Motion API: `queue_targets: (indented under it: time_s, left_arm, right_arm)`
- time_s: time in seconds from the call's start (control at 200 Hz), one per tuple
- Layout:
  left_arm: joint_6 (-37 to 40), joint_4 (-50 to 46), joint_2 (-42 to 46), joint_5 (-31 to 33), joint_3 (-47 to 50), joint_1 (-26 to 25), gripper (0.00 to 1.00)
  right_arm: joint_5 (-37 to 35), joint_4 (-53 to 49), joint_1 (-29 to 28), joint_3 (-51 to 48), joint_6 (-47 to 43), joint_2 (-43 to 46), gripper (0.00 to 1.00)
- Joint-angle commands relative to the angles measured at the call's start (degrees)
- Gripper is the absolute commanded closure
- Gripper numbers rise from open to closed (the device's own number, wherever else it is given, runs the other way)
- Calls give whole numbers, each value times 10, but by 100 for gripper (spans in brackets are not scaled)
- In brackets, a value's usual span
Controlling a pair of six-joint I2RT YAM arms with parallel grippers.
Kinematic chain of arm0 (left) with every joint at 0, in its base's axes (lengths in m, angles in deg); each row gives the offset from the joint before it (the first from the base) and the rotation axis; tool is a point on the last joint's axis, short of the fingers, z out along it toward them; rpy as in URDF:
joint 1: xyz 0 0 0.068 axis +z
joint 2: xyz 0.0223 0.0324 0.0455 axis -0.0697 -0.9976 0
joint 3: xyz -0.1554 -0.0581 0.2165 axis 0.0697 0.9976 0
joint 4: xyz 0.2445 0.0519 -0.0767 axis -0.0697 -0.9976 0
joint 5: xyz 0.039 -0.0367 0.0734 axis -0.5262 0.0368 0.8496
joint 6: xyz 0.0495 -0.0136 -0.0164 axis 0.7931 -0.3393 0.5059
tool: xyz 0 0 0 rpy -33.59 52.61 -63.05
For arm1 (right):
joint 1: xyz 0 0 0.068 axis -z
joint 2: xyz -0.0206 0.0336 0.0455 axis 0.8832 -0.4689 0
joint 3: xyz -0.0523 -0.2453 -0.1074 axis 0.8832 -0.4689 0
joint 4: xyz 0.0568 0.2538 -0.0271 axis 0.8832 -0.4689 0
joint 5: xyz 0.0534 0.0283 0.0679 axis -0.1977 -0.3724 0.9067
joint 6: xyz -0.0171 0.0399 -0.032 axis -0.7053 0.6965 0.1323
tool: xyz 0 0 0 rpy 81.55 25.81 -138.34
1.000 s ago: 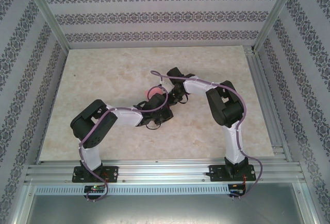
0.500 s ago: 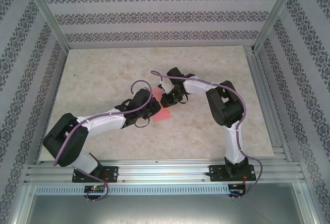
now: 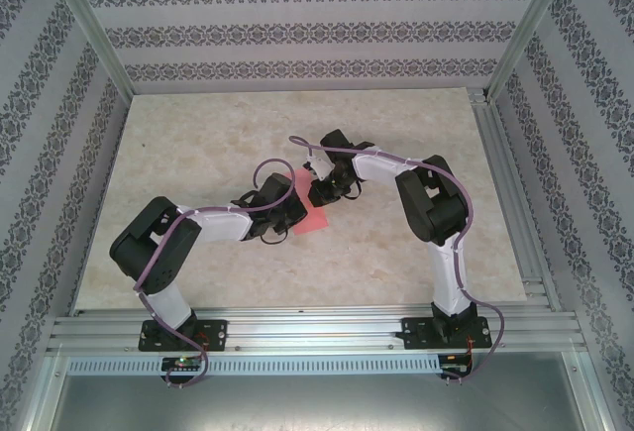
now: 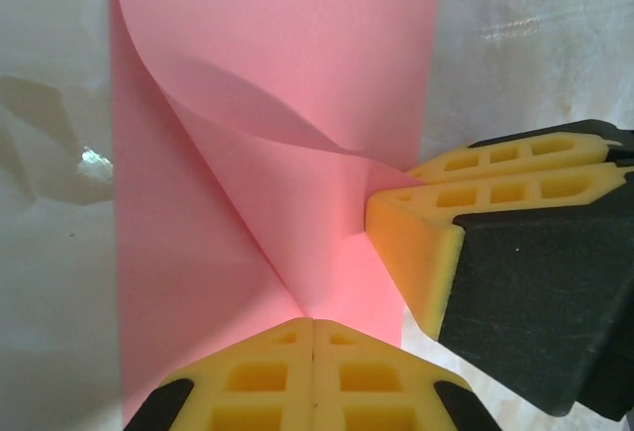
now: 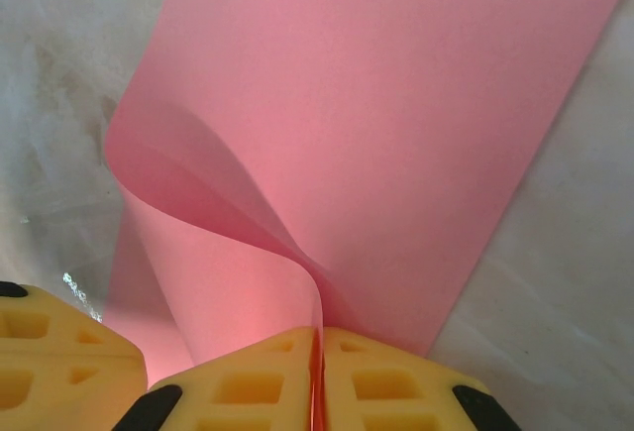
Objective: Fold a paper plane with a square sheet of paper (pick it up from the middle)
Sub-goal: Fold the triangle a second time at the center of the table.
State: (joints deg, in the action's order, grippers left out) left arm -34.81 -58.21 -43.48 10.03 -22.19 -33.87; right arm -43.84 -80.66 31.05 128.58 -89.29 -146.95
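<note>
Peeking between the jaws, mostly hidden paper (image 3: pixel 314 219).

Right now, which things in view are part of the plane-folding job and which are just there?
In the job: square sheet of paper, partly curled over; left gripper, shut and empty; right gripper, shut on its edge.

Just there: table; aluminium frame; patterned walls.

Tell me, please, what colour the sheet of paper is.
The square sheet of paper is plain pink; the right wrist view shows it best.
</note>
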Motion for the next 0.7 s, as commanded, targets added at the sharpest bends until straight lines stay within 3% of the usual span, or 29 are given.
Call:
queue_targets:
  time_s: [0.0, 0.445, 0.699]
  left_arm:
    - [-19, 52, -16, -14, -21, 8, 100]
    - [-23, -11, -66, -3, -49, 10, 100]
    - [-29, 1, -77, -11, -42, 11, 100]
  right_arm:
    - [-29, -7, -3, 1, -9, -24, 89]
    - [-30, -8, -3, 0, -10, -23, 89]
    - [-30, -8, -3, 0, -10, -24, 89]
